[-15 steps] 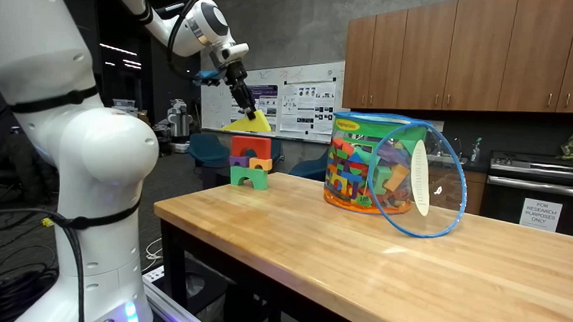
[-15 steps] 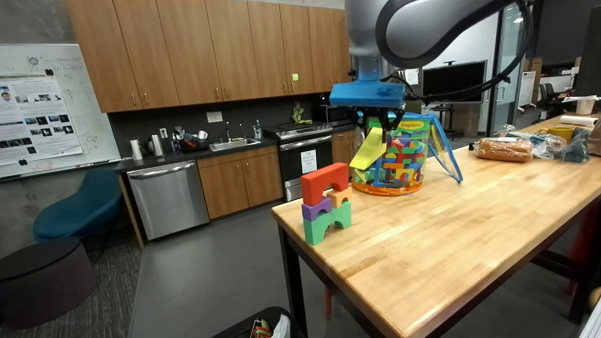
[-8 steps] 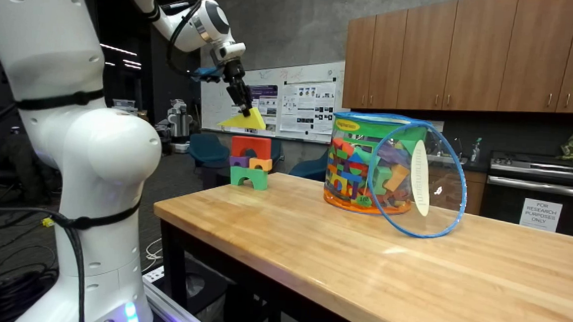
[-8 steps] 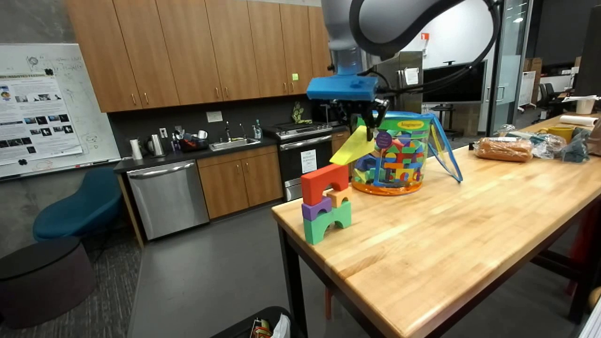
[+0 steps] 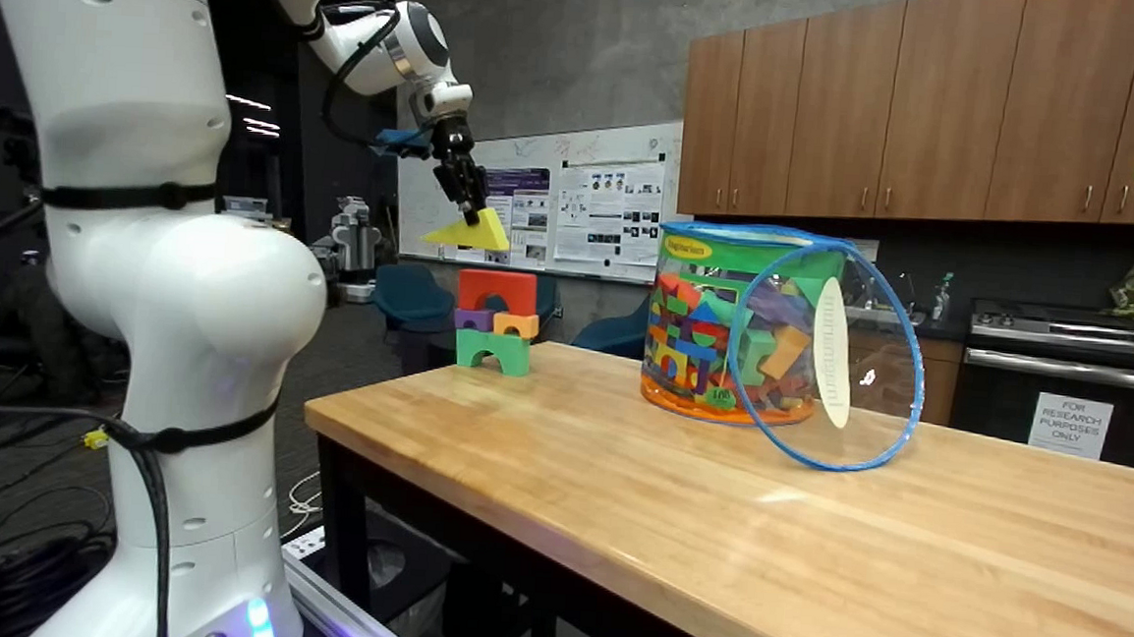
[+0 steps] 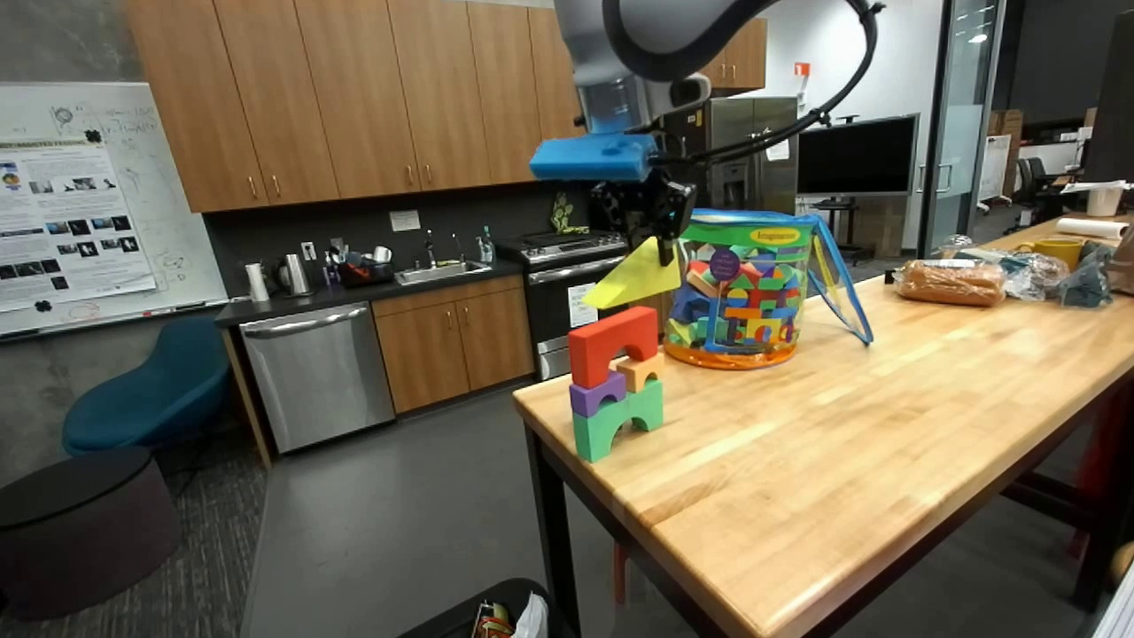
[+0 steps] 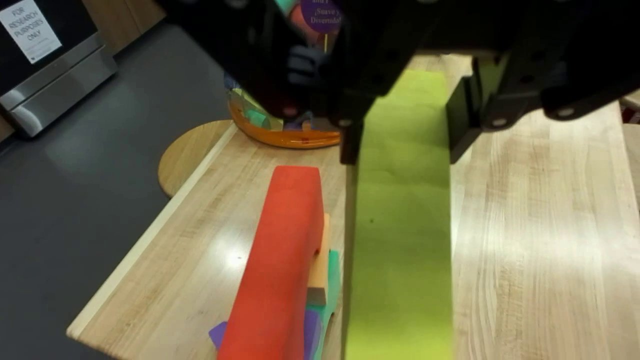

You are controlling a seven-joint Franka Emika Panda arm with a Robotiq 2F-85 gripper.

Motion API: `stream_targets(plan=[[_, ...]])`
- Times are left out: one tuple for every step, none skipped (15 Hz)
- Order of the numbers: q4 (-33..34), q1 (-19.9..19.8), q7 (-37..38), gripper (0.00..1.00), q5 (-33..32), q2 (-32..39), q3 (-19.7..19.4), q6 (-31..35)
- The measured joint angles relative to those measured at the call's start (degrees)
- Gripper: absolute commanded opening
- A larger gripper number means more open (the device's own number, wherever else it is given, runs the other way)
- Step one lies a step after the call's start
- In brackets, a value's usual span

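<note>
A yellow wedge-shaped foam-like block hangs aloft before us, pinched in a black two-fingered robot gripper, jaws parted only by its width, near a red arch-shaped block topping a stack on the pale wooden table.

- Wooden cabinets were mounted above the dark counter.
- A stainless-steel dishwasher was fitted beneath the counter.
- A sink was set into the counter.
- A range bore a sheet reading "FOR RESEARCH PURPOSES ONLY".
- A whiteboard carried a poster.
- A teal chair stood beside a dark ottoman.
- A plastic-wrapped loaf lay near a yellow mug.
</note>
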Motion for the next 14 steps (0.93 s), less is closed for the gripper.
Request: stream_targets(plan=[[1.38,0.45,0.39,0.17,-0.07,1.01,-0.02,-0.71],[2.80,0.87,0.76,0.17,-0.26,2.08,-0.06,-1.39],[4.12,1.24,1.10,0.17,-0.67,3.16,-0.11,-2.13],[5.35,1.56,1.23,0.17,-1.06,4.27,-0.23,-2.66],[6.54,1.90,1.29,0.17,-1.56,5.41,-0.40,-3.25],[7.63,2.25,1.35,0.17,-2.22,6.59,-0.65,-3.75],[8.59,2.58,1.36,0.17,-2.85,7.76,-0.95,-4.13],[9.41,2.90,1.36,0.17,-3.35,8.87,-1.31,-4.26],[10.11,3.23,1.36,0.17,-3.65,9.86,-1.71,-4.32],[10.74,3.56,1.36,0.17,-3.89,10.80,-2.16,-4.36],[11.34,3.91,1.35,0.17,-3.99,11.61,-2.67,-4.39],[11.85,4.20,1.34,0.17,-4.05,12.25,-3.14,-4.43],[12.35,4.48,1.30,0.17,-4.09,12.80,-3.60,-4.55],[12.83,4.73,1.24,0.17,-4.10,13.28,-4.08,-4.75]])
